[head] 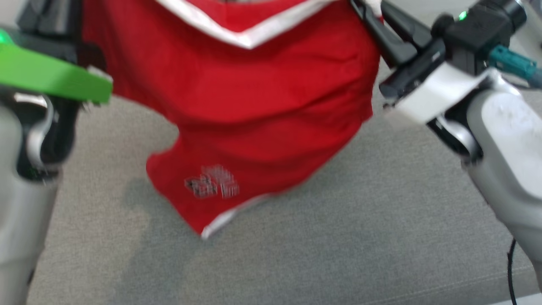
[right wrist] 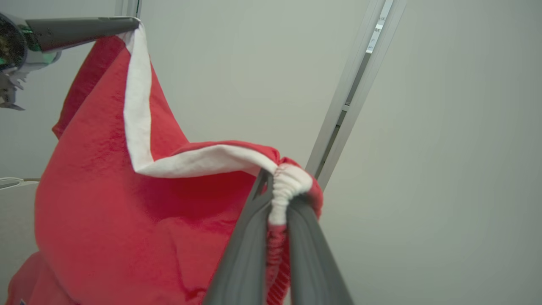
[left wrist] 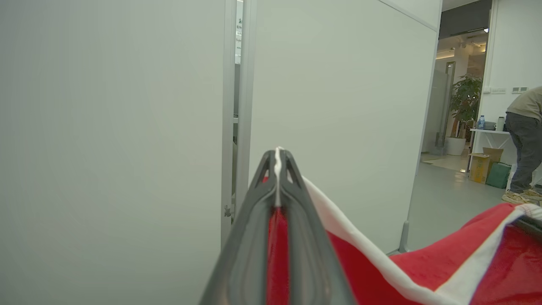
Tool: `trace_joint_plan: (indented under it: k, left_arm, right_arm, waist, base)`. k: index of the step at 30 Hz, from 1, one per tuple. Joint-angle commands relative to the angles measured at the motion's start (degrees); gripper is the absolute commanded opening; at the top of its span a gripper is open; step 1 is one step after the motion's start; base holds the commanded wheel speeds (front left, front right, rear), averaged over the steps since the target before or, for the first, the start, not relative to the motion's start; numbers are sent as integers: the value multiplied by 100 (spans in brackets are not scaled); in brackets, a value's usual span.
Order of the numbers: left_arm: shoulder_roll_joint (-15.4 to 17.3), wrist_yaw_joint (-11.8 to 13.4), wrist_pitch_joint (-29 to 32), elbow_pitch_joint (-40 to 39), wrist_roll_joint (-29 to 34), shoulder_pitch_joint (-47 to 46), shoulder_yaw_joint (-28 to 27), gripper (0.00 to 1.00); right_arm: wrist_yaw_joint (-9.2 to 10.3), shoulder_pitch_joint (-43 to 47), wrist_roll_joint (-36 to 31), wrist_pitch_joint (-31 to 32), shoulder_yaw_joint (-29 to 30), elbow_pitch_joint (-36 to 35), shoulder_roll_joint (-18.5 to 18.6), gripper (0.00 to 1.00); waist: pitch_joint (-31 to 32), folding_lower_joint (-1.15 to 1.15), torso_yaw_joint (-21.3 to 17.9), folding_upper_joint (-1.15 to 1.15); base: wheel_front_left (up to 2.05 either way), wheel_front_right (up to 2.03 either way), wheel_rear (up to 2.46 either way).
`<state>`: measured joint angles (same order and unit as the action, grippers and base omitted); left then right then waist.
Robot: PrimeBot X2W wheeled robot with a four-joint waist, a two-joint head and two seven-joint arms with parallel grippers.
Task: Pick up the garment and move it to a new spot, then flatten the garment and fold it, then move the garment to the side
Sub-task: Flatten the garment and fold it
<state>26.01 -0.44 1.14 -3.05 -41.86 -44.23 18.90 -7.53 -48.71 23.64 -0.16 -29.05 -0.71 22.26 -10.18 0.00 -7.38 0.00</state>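
My left gripper (left wrist: 278,154) is closed tight on the white edge of the red garment (head: 262,106). My right gripper (right wrist: 280,188) is closed on the bunched white band at the other end. The garment hangs between them, above the grey surface (head: 381,237). Its lower corner is near this surface; I cannot tell if it touches.

1 red garment (head: 254,106) with white trim. 2 grippers: left gripper (left wrist: 278,157), right gripper (right wrist: 280,195). 1 grey padded surface (head: 381,237). 2 white wall panels (left wrist: 106,127). Farther off, 1 person (left wrist: 524,140), 1 potted plant (left wrist: 465,98), 1 bottle (left wrist: 481,123), 1 yellow box (left wrist: 479,168), 1 green bag (left wrist: 498,175).
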Motion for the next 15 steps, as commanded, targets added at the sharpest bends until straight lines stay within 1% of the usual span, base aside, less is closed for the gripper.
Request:
trace_joint_plan:
  k: [1,4,6,9,11,13,15]
  left_arm:
    - [-11,-80,-52,241,155,-444,27,0]
    - [-106,-225,-191,804,454,-1308,129,0]
    - [-235,-296,-364,1195,613,-1878,197,0]
    - [-505,-403,-727,1745,752,-2665,245,0]
    - [-633,-443,-1011,2079,851,-3043,260,0]
    - [-745,-466,-1255,2385,913,-3320,261,0]
    - [-881,-514,-1427,2604,910,-3448,265,0]
  right_arm:
    - [8,-404,-151,-190,29,298,-82,0]
    - [8,-1185,-539,-612,34,976,-240,0]
    - [8,-1704,-829,-941,110,1498,-359,0]
    - [8,-2446,-1338,-1352,531,2212,-591,0]
    - [8,-2762,-1667,-1459,782,2547,-764,0]
    - [8,-2949,-1931,-1493,1019,2696,-933,0]
    - [8,-2953,-2105,-1503,1235,2572,-1088,0]
  waist:
    - [-850,0,42,0]
    - [-1194,0,54,0]
    - [-1381,0,65,0]
    - [-1624,0,107,0]
    - [-1760,0,145,0]
    - [-1915,0,175,0]
    - [-2068,0,222,0]
  base:
    - [0,0,0]
    - [0,0,0]
    - [0,0,0]
    - [0,0,0]
    - [0,0,0]
    - [0,0,0]
    - [0,0,0]
